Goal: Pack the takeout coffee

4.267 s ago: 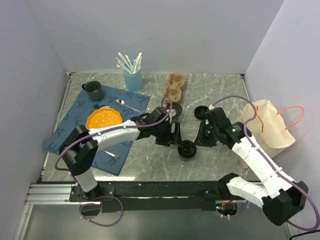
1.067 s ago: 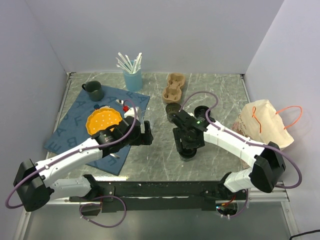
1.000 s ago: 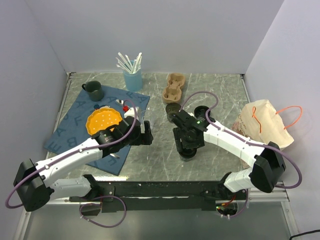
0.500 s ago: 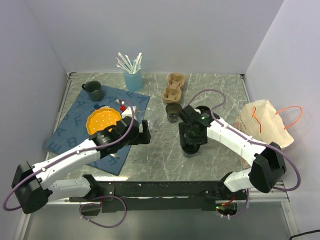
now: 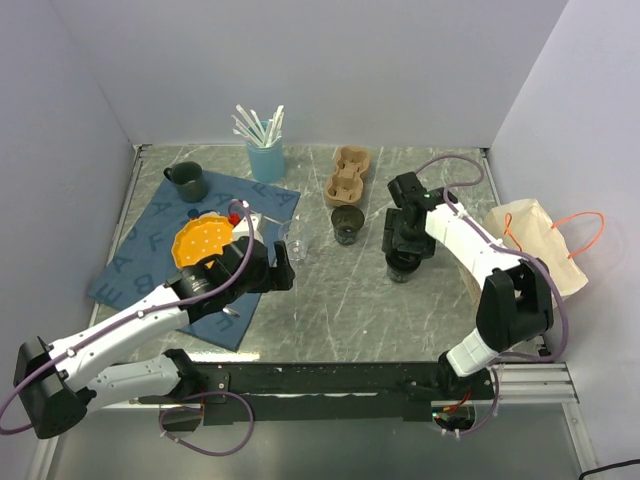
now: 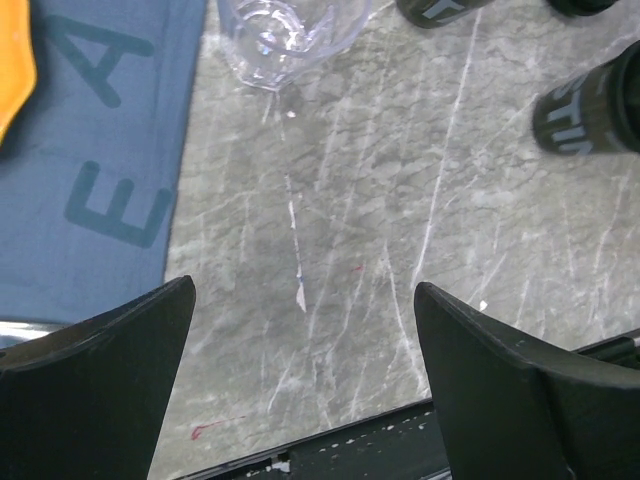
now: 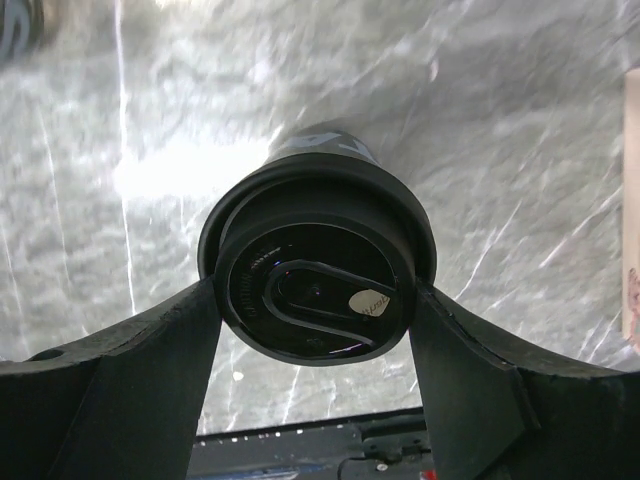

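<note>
Half a second ago the right arm held the takeout coffee near the middle of the desk. It has since carried the cup toward the back right, between a second dark cup and the paper bag, near the cardboard cup carrier. The left arm, which met the cup at the centre about four seconds ago, has drawn back toward its own side. In the wrist view the right fingers are clamped on the coffee, one pad touching each side of the round black lid, and the cup stands upright between them. The pictures do not settle whether its base rests on the desk or hangs just above it. The left fingers stand wide apart over bare marble with nothing between them. A clear glass lies just beyond them beside the edge of the blue mat. The orange plate sits on that mat beside the left arm.
</note>
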`<action>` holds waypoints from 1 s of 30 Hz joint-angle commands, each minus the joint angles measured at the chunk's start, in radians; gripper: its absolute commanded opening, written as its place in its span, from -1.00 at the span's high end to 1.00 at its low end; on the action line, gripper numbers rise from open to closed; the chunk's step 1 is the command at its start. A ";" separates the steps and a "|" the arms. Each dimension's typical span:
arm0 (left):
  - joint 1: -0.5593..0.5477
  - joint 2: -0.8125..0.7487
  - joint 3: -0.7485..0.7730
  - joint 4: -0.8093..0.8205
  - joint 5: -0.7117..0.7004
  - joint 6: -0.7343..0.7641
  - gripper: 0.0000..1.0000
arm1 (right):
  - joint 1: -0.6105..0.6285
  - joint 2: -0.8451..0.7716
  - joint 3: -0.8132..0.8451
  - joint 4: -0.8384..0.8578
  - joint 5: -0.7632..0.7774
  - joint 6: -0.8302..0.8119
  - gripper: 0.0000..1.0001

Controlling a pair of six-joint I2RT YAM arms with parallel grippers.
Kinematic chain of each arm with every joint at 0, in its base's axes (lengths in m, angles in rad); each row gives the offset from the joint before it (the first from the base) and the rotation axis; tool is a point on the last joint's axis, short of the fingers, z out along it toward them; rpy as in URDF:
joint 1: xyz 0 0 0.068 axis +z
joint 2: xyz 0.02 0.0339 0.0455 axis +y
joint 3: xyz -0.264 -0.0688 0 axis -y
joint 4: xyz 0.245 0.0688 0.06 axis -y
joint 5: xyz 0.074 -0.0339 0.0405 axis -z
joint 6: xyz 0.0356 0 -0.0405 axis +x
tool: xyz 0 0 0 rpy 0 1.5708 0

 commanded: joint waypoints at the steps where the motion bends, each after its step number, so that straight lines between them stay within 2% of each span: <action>1: -0.001 -0.035 0.016 -0.040 -0.047 -0.016 -0.93 | -0.049 0.034 0.043 -0.001 0.045 -0.023 -0.53; 11: -0.001 -0.035 0.048 -0.068 -0.082 -0.031 -0.93 | -0.061 0.014 0.178 -0.097 -0.030 -0.027 -0.93; 19: -0.001 0.006 0.094 -0.074 -0.096 -0.022 -0.93 | -0.061 -0.035 0.339 -0.223 -0.007 -0.026 -0.90; 21: -0.001 0.012 0.100 -0.060 -0.072 -0.001 -0.94 | -0.061 -0.046 0.430 -0.255 0.036 -0.040 -0.89; 26: -0.001 0.023 0.117 -0.051 -0.058 0.018 -0.93 | -0.087 -0.046 0.617 -0.424 0.256 -0.031 -0.87; 30: -0.001 0.003 0.093 -0.002 -0.032 0.001 -0.93 | -0.206 -0.063 0.705 -0.515 0.323 0.013 -0.86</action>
